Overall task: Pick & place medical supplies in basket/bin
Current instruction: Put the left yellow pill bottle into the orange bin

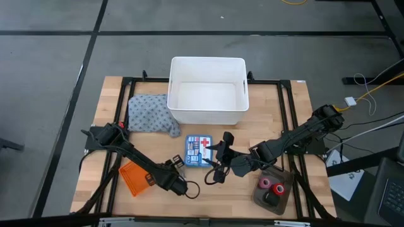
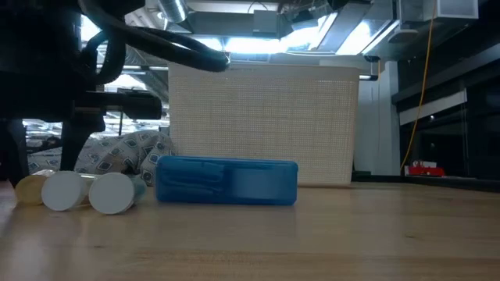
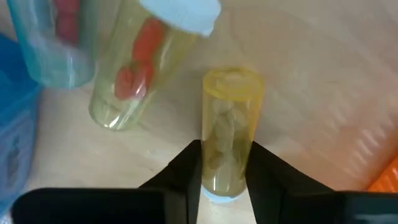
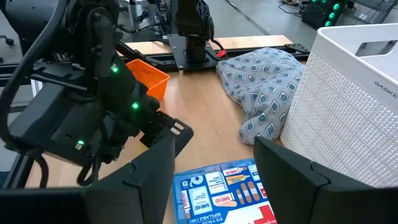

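A yellow vial (image 3: 227, 124) lies on the wooden table, and my left gripper (image 3: 225, 177) is shut on it, just left of the blue first-aid box (image 1: 200, 151). Two more vials lie beside it: one with red pills and a pale cap (image 3: 134, 68), and a bluish one (image 3: 56, 37). All three show at the left of the low view (image 2: 62, 191). My right gripper (image 4: 214, 168) is open and empty above the blue box (image 4: 227, 190). The orange basket (image 1: 134, 178) stands near the front left. The white bin (image 1: 208, 88) stands at the far middle. The grey cloth (image 1: 148, 115) leans against the bin's left. My left gripper pinches the yellow vial's two long sides (image 3: 217, 165) between its two fingers, near the vial's capped end. The fingers lie along the vial. The vial lies on its side on the table (image 2: 31, 190).
A dark tray (image 1: 273, 190) at the front right holds red, pink and black tape rolls. The black frame rails (image 1: 290, 107) run along the table's sides. The orange basket's corner (image 3: 388, 174) is close beside my left gripper.
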`<state>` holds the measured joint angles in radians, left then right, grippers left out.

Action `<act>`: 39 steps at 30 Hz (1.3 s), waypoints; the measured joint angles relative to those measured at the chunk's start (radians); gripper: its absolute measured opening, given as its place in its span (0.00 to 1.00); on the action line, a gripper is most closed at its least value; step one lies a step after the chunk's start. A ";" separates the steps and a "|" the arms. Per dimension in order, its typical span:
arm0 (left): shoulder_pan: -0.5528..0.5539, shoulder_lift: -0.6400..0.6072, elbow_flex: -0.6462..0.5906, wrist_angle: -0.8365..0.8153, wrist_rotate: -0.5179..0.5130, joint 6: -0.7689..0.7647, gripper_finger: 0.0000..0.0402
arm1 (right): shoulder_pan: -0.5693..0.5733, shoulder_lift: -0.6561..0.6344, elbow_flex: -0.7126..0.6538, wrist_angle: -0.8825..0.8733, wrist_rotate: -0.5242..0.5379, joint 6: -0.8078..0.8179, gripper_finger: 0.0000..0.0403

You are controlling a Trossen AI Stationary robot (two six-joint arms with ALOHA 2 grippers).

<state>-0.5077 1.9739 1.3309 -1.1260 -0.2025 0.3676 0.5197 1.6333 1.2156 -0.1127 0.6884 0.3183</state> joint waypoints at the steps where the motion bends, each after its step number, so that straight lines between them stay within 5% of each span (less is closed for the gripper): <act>1: 0.000 -0.006 -0.001 -0.002 0.000 -0.005 0.22 | 0.000 0.000 0.000 0.000 0.000 0.000 0.55; 12: 0.000 -0.103 -0.002 -0.097 -0.015 -0.075 0.24 | 0.000 0.000 0.000 0.000 0.003 0.007 0.54; 18: -0.023 -0.179 -0.001 -0.148 0.094 -0.183 0.24 | 0.000 0.000 0.000 0.000 0.002 0.007 0.54; 25: -0.112 -0.272 -0.001 -0.207 0.229 -0.393 0.24 | 0.000 0.000 0.000 0.000 -0.001 0.009 0.55; 39: -0.334 -0.283 -0.067 -0.163 0.201 -0.659 0.25 | 0.000 0.000 0.000 0.000 -0.001 0.019 0.54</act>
<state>-0.8413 1.6906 1.2638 -1.2888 -0.0016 -0.2910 0.5198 1.6333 1.2156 -0.1127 0.6876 0.3370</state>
